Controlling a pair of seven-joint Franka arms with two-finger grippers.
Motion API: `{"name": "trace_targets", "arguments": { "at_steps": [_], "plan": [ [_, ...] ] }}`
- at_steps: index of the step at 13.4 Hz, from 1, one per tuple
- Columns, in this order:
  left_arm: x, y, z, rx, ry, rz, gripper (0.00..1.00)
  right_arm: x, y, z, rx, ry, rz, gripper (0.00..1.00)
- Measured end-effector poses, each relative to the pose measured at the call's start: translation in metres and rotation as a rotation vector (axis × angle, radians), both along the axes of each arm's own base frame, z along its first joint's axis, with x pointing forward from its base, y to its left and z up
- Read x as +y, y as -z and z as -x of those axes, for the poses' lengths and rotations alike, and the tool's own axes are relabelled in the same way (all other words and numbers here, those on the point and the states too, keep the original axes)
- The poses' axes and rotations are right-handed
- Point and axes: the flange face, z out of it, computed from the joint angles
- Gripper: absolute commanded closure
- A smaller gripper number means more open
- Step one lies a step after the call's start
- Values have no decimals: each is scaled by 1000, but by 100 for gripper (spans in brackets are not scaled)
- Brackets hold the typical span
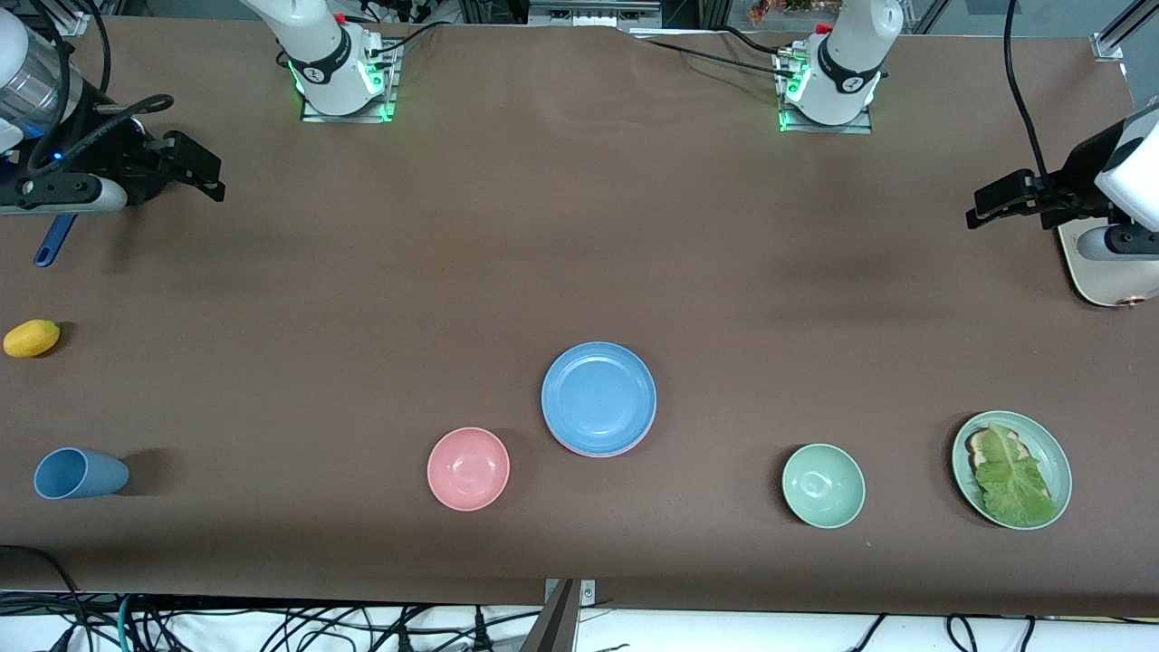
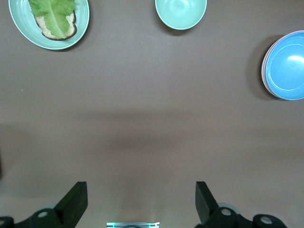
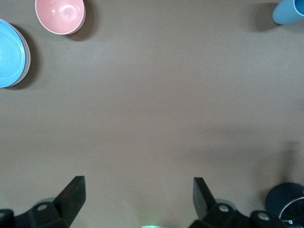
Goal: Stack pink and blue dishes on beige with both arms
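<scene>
nearest the front camera, the pink bowl (image 1: 468, 468), the mint-green bowl (image 1: 823, 484) and the green dish with lettuce on bread (image 1: 1011, 469) are lying along the worktop (image 1: 579, 244), the blue cup (image 1: 80, 474) toward the right arm's end. just farther, the blue plate (image 1: 598, 397) is sitting on top of a stack, a pink rim (image 1: 605, 452) showing beneath it; the beige plate is hidden, presumably at the bottom. the stack appears complete. farthest, the right tool (image 1: 206, 177) and the left tool (image 1: 987, 206) are waiting released at opposite ends of the worktop, holding nothing. judgement: the step is best finished by keeping both arms clear and leaving the centred stack undisturbed.
</scene>
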Motion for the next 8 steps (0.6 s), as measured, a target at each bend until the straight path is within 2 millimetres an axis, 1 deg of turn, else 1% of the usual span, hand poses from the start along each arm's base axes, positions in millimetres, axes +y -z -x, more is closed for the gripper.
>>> {"name": "trace_targets", "arguments": {
  "at_steps": [8],
  "plan": [
    [0, 0, 0, 0, 0, 0, 0, 0, 1, 0, 4, -32, -1, 0]
  ]
}}
